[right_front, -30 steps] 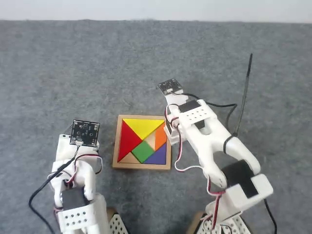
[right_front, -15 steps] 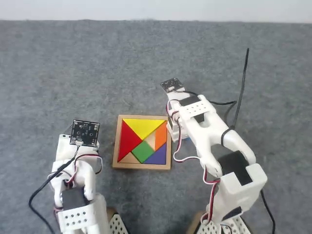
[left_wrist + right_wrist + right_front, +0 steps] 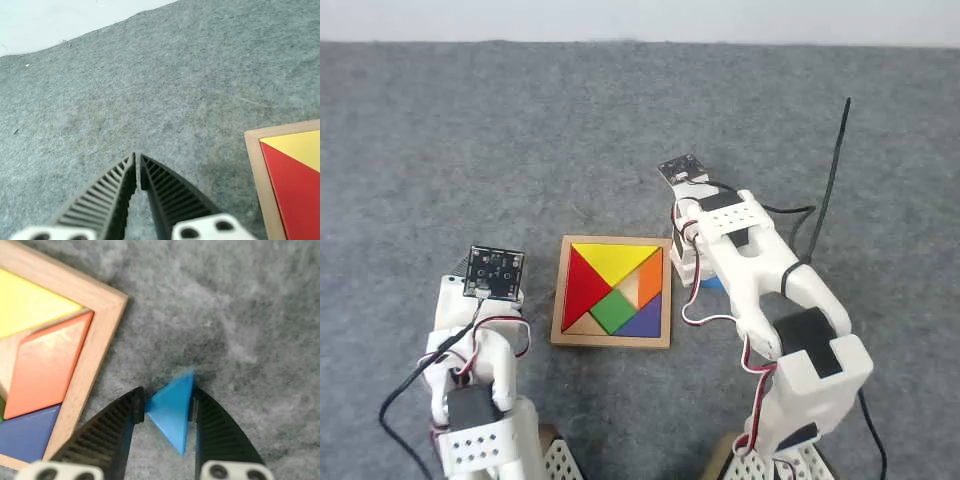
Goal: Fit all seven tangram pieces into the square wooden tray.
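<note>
The right gripper (image 3: 165, 402) is part-way open and clamped on a small blue triangle (image 3: 173, 410). One finger (image 3: 131, 412) presses a corner of the triangle and the other bears on the opposite edge, so the piece fills the gap between them. I cannot tell whether the triangle rests on the grey counter (image 3: 470, 130) or hangs just above it.

Just beside this gripper, on the side toward the left arm, lies the square wooden tray (image 3: 560, 290). Its rim is near the finger at the triangle's corner but apart from it. The orange piece (image 3: 47, 372) is the one nearest the gripper in the tray, with the yellow triangle (image 3: 30, 305) and the dark blue triangle (image 3: 22, 437) either side of it. Farther from the gripper sit the green square (image 3: 612, 312) and the red triangle (image 3: 582, 290). Two pale, wood-coloured triangular patches show among them; I cannot tell if these are pieces or bare tray floor.

The right arm (image 3: 760, 275) stretches forward from its base and bends down over the counter by the tray's edge.

The left gripper (image 3: 137, 159) is clenched, its fingertips almost meeting with nothing between them, and it hangs over bare counter with the tray's corner off to one side. The left arm (image 3: 470, 370) is folded back near its base, well apart from the triangle.
</note>
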Controlling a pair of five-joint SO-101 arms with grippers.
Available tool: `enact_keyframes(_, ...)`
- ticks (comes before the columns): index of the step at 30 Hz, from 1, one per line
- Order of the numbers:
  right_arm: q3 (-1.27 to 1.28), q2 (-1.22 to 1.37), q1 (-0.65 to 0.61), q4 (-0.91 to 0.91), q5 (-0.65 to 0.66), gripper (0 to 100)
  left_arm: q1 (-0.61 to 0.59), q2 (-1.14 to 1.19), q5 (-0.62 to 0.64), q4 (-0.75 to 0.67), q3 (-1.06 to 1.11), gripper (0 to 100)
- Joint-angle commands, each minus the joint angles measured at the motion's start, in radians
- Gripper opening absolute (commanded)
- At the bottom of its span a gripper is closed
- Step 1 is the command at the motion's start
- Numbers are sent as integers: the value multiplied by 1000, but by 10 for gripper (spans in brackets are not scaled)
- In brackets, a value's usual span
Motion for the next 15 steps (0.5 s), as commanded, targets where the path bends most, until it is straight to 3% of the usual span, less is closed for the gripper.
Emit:
enact_keyframes(1,-35,-12,19,16,11,118,0,-18,-9,5,-15,15)
enact_keyframes(15,-29,-133,39,51,5,117,0,-18,-9,5,-15,15)
